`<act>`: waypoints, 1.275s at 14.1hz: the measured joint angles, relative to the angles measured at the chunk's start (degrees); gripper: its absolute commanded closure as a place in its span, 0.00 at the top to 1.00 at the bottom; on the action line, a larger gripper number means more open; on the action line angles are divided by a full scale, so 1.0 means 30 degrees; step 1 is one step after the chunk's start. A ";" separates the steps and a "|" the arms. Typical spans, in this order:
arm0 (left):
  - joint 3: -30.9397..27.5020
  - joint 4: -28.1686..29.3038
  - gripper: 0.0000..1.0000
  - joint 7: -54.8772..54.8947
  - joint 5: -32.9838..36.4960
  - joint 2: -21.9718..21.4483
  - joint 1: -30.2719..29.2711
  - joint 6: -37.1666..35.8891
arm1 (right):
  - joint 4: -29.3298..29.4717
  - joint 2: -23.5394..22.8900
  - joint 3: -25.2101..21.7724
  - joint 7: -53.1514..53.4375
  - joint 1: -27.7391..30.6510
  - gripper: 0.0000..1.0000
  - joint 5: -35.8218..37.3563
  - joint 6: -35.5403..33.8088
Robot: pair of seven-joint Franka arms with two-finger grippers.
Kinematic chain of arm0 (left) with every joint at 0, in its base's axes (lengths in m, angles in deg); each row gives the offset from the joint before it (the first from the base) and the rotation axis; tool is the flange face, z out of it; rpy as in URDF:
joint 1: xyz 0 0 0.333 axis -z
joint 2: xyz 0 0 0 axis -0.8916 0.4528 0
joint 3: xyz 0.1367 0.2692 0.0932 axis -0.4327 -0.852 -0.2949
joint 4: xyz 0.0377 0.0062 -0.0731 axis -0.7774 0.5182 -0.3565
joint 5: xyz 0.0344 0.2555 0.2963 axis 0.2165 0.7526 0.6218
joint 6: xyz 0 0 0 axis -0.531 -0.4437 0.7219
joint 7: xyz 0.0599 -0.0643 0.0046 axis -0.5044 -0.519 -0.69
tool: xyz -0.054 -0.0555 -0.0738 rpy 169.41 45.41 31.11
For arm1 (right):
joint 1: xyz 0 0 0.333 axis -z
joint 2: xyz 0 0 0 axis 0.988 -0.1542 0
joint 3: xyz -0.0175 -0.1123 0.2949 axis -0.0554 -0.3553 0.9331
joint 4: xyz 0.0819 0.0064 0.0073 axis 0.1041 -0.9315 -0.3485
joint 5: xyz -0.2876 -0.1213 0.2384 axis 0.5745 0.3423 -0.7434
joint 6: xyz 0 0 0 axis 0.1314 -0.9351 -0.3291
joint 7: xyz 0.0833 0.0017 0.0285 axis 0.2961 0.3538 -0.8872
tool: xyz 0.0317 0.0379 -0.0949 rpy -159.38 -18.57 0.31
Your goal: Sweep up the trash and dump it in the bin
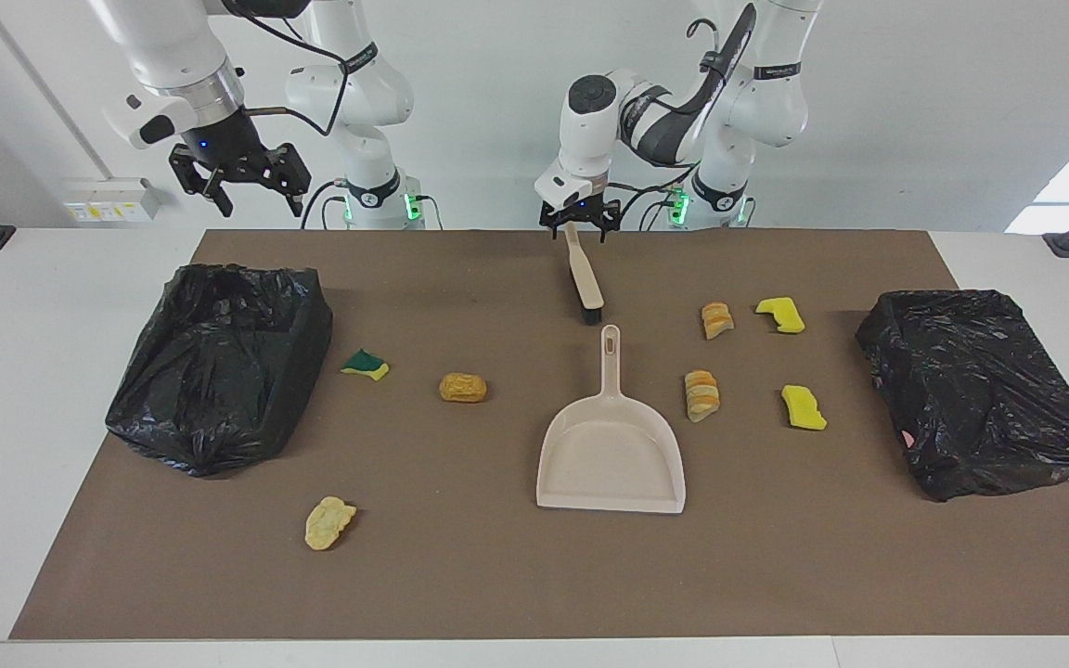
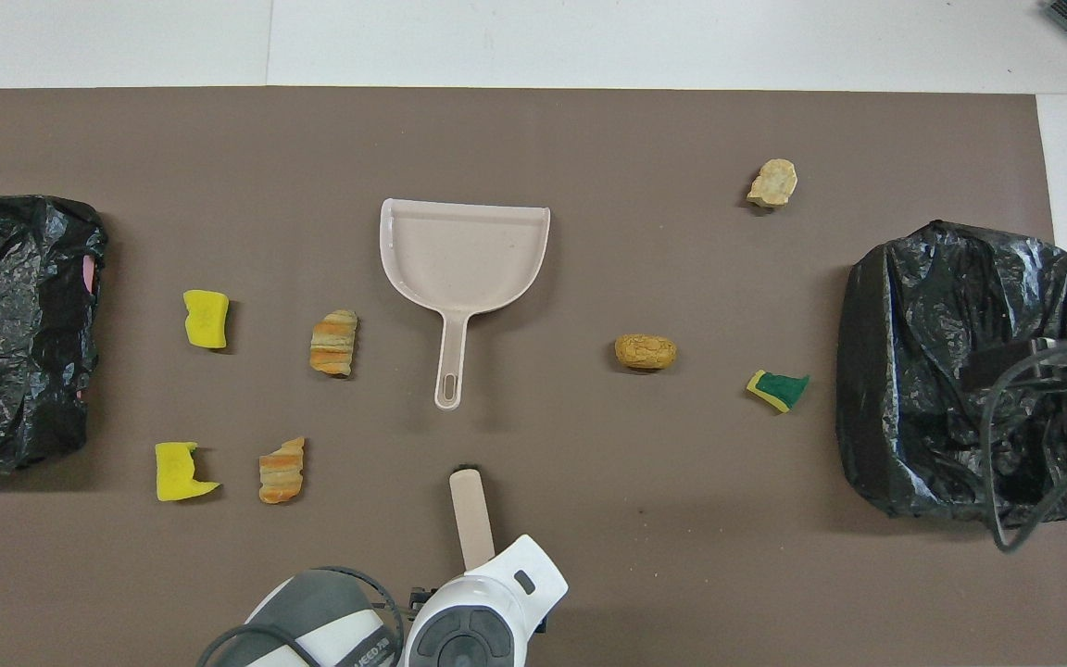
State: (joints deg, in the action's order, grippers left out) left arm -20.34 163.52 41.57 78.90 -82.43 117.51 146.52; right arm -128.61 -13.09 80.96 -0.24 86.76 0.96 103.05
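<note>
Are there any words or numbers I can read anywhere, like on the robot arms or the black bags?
"...EED": white letters on the grey cover of the left arm in the overhead view; the start of the word is cut off.
Band on the right arm's white upper link: lettering too small to read.
Band on the left arm's white upper link: too small to read.
Yellow sticker on the white wall box: too small to read.
Black bags, beige dustpan, brush: no text.

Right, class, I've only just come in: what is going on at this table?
The left gripper, open, is at the handle end of the brush, not yet gripping it. The right gripper waits, open, above the bin at its end of the table. The dustpan lies empty mid-table. All seven trash scraps, such as the green-and-yellow sponge piece, are unswept on the mat.
</note>
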 measured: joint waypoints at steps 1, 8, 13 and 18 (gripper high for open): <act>-0.0006 0.0160 1.00 -0.0014 -0.0379 0.0010 0.0183 0.0071 | -0.0003 0.0015 -0.0001 0.0000 0.0001 1.00 0.0000 0.0002; -0.0001 0.0322 1.00 -0.1053 -0.1861 0.0000 0.1255 0.0551 | -0.0160 -0.0055 0.0022 -0.0508 -0.0018 1.00 0.0000 0.0332; -0.0015 0.0637 0.86 -0.2227 -0.1874 0.0001 0.1255 0.0551 | -0.0087 -0.1628 0.0296 -0.0926 -0.0295 1.00 -0.0067 0.0807; -0.0012 0.0967 0.57 -0.2745 -0.2070 0.0001 0.1274 0.0551 | 0.0288 -0.4452 0.0661 -0.0555 -0.2178 1.00 -0.0279 0.3387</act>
State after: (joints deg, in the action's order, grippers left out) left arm -20.37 166.42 33.33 72.69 -82.43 121.34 148.17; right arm -127.75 -26.44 82.94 -1.91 80.22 0.13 113.21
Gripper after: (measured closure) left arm 0.181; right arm 0.000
